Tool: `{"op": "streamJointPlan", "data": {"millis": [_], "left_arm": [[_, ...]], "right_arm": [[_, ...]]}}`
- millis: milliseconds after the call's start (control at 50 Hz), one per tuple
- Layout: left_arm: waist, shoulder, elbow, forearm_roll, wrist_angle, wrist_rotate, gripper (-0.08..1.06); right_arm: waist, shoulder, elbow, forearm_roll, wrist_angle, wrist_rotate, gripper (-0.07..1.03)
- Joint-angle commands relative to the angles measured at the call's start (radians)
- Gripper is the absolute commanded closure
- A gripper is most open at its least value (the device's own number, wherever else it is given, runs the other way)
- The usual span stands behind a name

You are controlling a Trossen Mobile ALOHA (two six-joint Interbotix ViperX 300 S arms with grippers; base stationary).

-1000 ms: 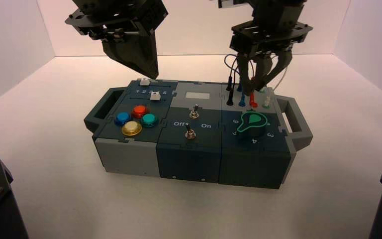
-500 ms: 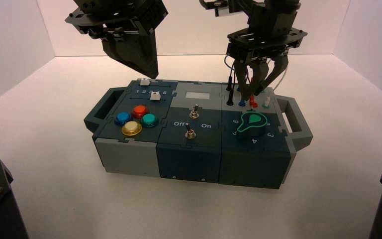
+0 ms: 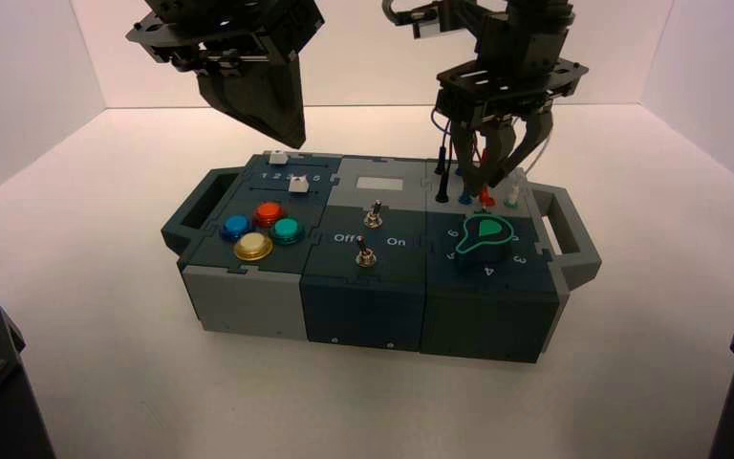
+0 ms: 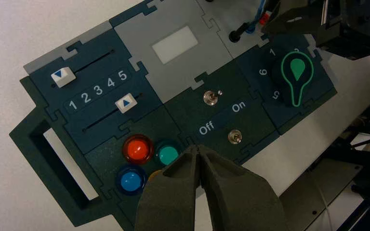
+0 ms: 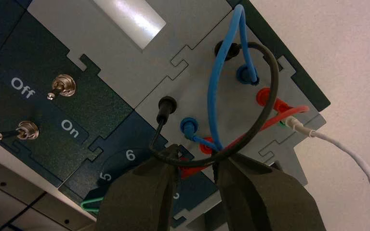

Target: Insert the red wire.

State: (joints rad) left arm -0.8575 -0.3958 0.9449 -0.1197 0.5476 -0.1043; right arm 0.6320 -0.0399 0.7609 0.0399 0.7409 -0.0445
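Observation:
The red wire (image 5: 289, 112) loops low over the grey socket panel at the box's far right corner. One red plug (image 5: 266, 97) sits in a far socket. The other red plug (image 5: 192, 168) (image 3: 486, 199) lies loose by the near row, between the fingers of my right gripper (image 5: 196, 160) (image 3: 485, 184). That gripper is open and straddles the plug from above, and the black wire (image 5: 270, 77) lies across its fingertips. My left gripper (image 4: 198, 150) (image 3: 285, 129) hangs shut, high over the box's left half, with nothing in it.
The box (image 3: 363, 287) carries a blue wire (image 5: 212, 96), a white wire (image 5: 356, 159) trailing off the right side, a green knob (image 3: 483, 237), two toggle switches (image 3: 367, 256), coloured buttons (image 3: 253, 247) and two sliders (image 4: 125, 102). Handles jut from both ends.
The right wrist has shifted slightly over the wire panel, its fingers still astride the red plug, which now shows shorter. The left arm has not moved.

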Motion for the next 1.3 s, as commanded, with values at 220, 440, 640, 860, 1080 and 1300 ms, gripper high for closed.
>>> {"op": "streamJointPlan", "data": {"millis": [220,440,640,860,1080,1300], "left_arm": [[-0.003,-0.011,-0.029,0.003,0.006,0.002,1.01],[-0.003,-0.014,-0.026,0.003,0.009,0.002,1.01],[-0.003,-0.014,-0.028,0.003,0.008,0.002,1.01],[-0.003,-0.015,-0.031,0.005,0.009,0.002,1.01],[-0.003,-0.015,-0.034,0.006,0.009,0.002,1.01],[-0.003,-0.015,-0.044,0.011,0.009,0.002,1.01]], "right_arm": [[-0.002,-0.008,-0.04,-0.002,-0.005,-0.006,0.72],[-0.008,-0.005,-0.035,-0.003,-0.005,-0.006,0.9],[-0.021,-0.006,-0.038,-0.003,0.015,0.002,0.99],[-0.034,-0.04,-0.046,-0.044,0.06,0.018,0.99],[-0.037,-0.075,-0.067,-0.055,0.064,0.025,0.99],[-0.037,-0.12,-0.061,-0.055,0.028,0.048,0.99]]}}
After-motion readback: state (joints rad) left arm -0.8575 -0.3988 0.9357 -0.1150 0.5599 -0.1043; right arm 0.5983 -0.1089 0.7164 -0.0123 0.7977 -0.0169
